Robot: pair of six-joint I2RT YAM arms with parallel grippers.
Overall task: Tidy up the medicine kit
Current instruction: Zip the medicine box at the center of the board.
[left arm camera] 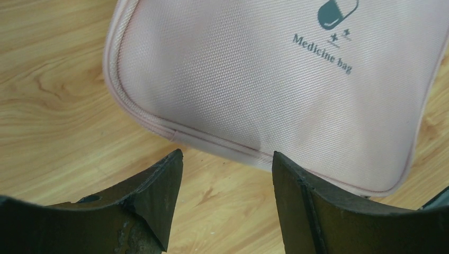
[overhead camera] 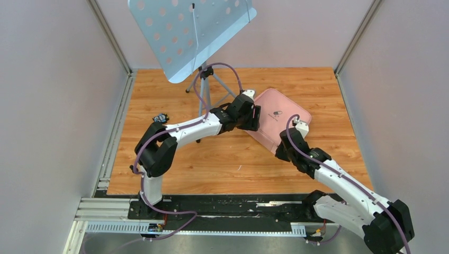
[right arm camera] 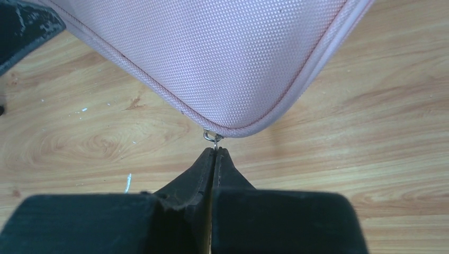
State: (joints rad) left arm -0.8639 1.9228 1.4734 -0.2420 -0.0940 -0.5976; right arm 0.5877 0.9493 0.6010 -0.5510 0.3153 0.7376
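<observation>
Medicine kit [overhead camera: 278,119]: pink woven-fabric case with rounded corners and a piped seam, closed, lying flat and lid-up on the table [overhead camera: 238,159], right of centre in the top view. The lid bears a dark pill logo and the lettering "Medicine bag".

Left hand [left arm camera: 227,159]: fingers apart, nothing between them, over the kit's edge. It covers the kit's left corner in the top view.

Right hand [right arm camera: 213,151]: fingers pressed together, pinching the zip pull [right arm camera: 212,137] at a rounded corner.

Perforated pale blue music stand [overhead camera: 185,32] stands upper left of centre. Small dark object [overhead camera: 160,117] lies left of centre, well apart from the kit
</observation>
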